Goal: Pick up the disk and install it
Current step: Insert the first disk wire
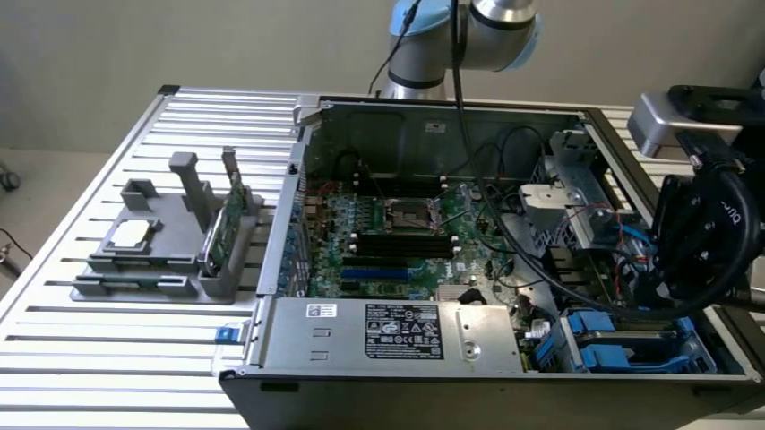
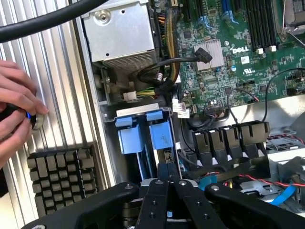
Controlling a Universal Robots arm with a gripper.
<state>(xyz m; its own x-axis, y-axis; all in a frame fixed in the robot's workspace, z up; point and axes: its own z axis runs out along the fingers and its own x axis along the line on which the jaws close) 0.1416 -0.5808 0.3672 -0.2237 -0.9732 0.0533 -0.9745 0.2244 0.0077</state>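
Two bright blue carriers (image 2: 159, 136) stand side by side in the drive bay of the open computer case (image 1: 275, 242). A thin slice of the disk (image 2: 167, 155) shows edge-on below the nearer carrier, slotted into the bay. My gripper (image 2: 169, 168) is shut with nothing between its black fingers, and its tips sit just short of that carrier's lower end. In the exterior view the blue carriers (image 1: 594, 345) are at the case's front right corner, with the arm's black wrist head (image 1: 703, 237) hanging over them.
A person's hand (image 2: 14, 109) rests on the slatted table beside the case, touching a small round metal part (image 2: 37, 120). A black keypad lies nearby. Cables (image 2: 157, 71) cross the motherboard (image 1: 395, 224). A grey fixture (image 1: 167, 251) holds a chip and a green card.
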